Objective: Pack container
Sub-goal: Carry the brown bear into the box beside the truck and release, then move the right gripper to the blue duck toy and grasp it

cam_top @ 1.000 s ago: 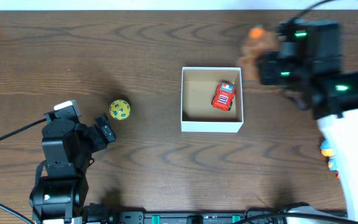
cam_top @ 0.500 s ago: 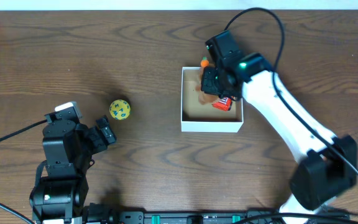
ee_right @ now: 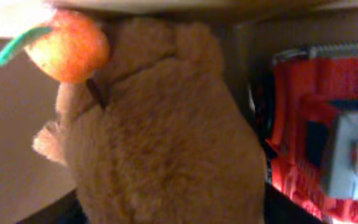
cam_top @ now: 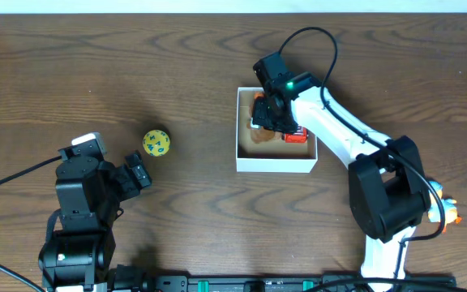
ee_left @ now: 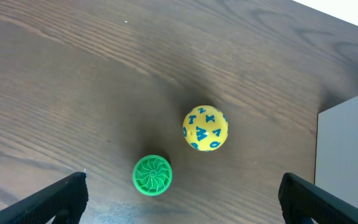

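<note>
The container, a white-walled box with a brown inside, stands at mid-table. A red toy truck lies in its right half. My right gripper reaches down into the box, shut on a brown plush toy with an orange part. In the right wrist view the plush fills the space between the jaws, its orange ball is at the upper left, and the truck is close on the right. My left gripper is open and empty, just short of a yellow lettered ball.
In the left wrist view a green pinwheel disc lies just in front of the yellow ball, with the container wall at the right. A small orange and blue toy lies to the right of the right arm.
My right arm swung from the back right to over the container with the plush toy, then lowered it inside beside the truck. The left arm and ball have not moved.
</note>
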`<state>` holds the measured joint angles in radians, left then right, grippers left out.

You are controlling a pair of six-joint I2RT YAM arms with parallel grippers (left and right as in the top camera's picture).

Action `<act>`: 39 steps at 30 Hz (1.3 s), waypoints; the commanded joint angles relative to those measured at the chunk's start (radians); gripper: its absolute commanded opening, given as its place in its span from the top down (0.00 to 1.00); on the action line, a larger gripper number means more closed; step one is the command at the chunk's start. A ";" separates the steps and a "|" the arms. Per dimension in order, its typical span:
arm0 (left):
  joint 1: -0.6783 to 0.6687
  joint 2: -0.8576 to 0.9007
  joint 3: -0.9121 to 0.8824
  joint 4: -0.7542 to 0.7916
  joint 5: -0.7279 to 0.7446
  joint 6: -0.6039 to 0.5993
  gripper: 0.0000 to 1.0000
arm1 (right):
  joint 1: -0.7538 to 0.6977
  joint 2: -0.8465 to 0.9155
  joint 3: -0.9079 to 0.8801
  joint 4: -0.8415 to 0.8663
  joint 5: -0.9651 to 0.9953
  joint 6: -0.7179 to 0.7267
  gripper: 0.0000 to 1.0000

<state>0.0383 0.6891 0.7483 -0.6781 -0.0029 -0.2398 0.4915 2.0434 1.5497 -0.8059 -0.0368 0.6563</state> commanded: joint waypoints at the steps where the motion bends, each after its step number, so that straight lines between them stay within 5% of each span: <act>1: 0.002 -0.005 0.022 -0.003 0.003 -0.010 0.02 | 0.005 -0.013 0.005 0.020 0.003 -0.043 0.18; 8: 0.002 -0.005 0.022 -0.003 0.003 -0.010 0.02 | -0.003 -0.136 0.068 0.000 0.008 -0.114 0.09; 9: 0.002 -0.005 0.022 -0.003 0.003 -0.010 0.02 | -0.010 -0.168 0.085 -0.009 0.011 -0.123 0.01; 14: 0.002 -0.005 0.022 -0.003 0.003 -0.010 0.02 | -0.094 -0.341 0.128 -0.090 0.086 -0.136 0.01; 27: 0.002 -0.005 0.022 -0.003 0.003 -0.010 0.02 | -0.762 -0.525 0.074 -0.540 0.108 -0.104 0.01; 39: 0.002 -0.005 0.022 -0.026 0.003 -0.010 0.02 | -1.120 -0.523 -0.436 -0.238 0.055 -0.075 0.01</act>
<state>0.0383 0.6891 0.7486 -0.7010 -0.0029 -0.2398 -0.5980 1.5169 1.1969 -1.0866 0.0319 0.5697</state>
